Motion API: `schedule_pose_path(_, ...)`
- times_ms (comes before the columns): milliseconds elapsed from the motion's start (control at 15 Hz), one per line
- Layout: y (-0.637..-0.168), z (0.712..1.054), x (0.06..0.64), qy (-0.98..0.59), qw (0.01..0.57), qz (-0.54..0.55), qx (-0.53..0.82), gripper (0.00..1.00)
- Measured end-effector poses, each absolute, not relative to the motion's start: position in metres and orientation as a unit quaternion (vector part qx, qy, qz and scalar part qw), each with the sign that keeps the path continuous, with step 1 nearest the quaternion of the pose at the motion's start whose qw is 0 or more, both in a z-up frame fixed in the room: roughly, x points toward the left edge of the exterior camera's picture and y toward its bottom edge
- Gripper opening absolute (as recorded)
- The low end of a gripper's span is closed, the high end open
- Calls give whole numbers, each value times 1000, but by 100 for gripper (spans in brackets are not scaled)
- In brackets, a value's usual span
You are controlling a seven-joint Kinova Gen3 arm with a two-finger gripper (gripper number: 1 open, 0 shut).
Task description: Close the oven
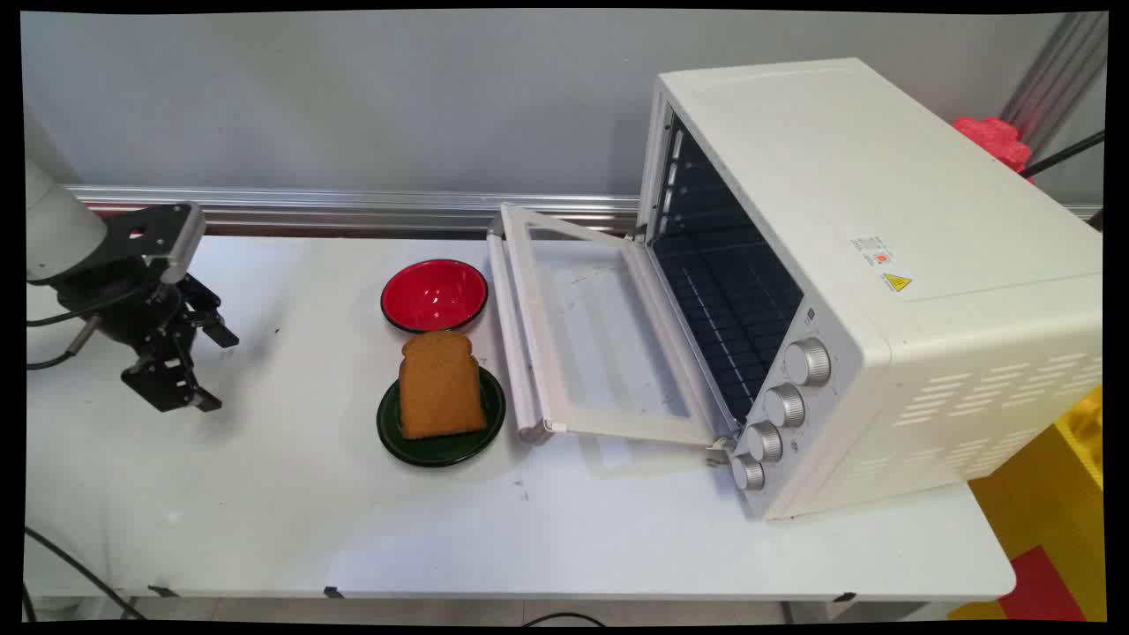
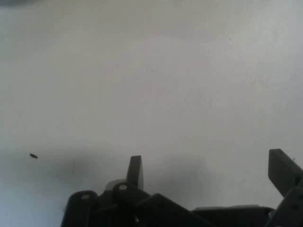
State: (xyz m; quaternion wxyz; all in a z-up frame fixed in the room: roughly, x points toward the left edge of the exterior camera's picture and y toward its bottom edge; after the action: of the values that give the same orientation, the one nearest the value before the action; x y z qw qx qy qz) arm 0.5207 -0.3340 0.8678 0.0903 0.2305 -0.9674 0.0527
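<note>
Fingers (image 1: 214,370) spread, grasping nothing, over bare white worktop (image 1: 282,494). Toast (image 1: 439,385) and bowl (image 1: 434,295) lie well beyond them, near the oven (image 1: 864,265)

The toaster oven (image 1: 882,291) hides most of a red object (image 1: 997,141) behind its far corner, so what it is cannot be told. A slice of bread (image 1: 439,385) covers the middle of the dark green plate (image 1: 441,450). In the hand view the gripper (image 2: 208,170) is cut off by the bottom edge, and a tiny dark speck (image 2: 33,155) on the table (image 2: 151,85) is too small to identify.
</note>
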Motion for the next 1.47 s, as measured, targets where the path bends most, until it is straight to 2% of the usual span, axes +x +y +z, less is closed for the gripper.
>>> schedule_pose_path(933, -379, 882, 465, -908, 276, 86, 301, 100)
schedule_pose_path(1467, -396, 884, 458, -901, 305, 101, 293, 100)
